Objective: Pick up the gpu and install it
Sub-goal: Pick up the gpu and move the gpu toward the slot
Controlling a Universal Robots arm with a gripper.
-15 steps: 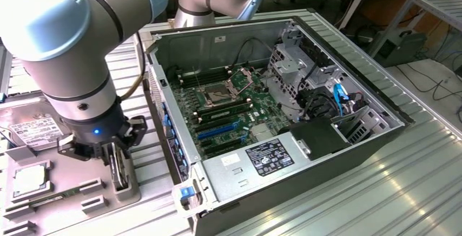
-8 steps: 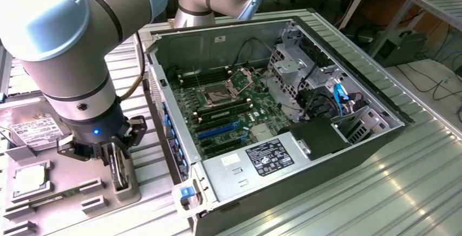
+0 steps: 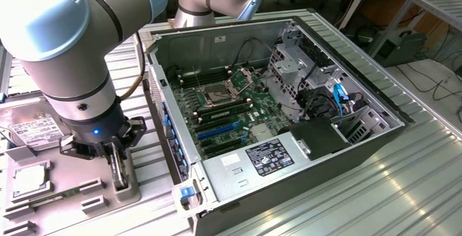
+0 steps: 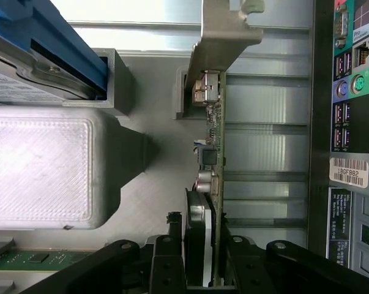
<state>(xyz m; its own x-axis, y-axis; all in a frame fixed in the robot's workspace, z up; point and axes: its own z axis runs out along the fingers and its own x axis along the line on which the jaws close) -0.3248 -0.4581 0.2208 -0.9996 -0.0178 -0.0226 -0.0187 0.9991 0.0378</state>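
- From the exterior view we get the big picture: the arm (image 3: pixel 72 57) reaches down outside the computer case (image 3: pixel 325 176), on the exterior view's left of it. The gripper (image 3: pixel 114 160) sits low over a grey fixture tray (image 3: pixel 130 192).
- The wrist view adds the close-up. The gpu (image 4: pixel 216 141) stands on edge in a slotted grey holder (image 4: pixel 181 92), just beside the case's ported rear wall and not inside the case.
- Gripper state: the black fingers (image 4: pixel 172 257) look pressed against both faces of the card, so we'd call it clamped on the gpu while the card sits in its holder.
- The card itself is a thin green board with a black cooler block on one face. A bent silver bracket sits at the end away from the gripper.
- The wrist view also shows the case's rear ports (image 4: pixel 355 79), which are small coloured sockets, and a white barcode sticker (image 4: pixel 349 174).
- On the gpu's side away from the case we see a chunky grey printed block (image 4: pixel 43 171) with a finely hatched top, plus a glossy blue rail (image 4: pixel 62 43).
- The exterior view gives us the case's insides: a green motherboard (image 3: pixel 231 106) with blue slots. The case stands on a ribbed metal table (image 3: pixel 375 203).
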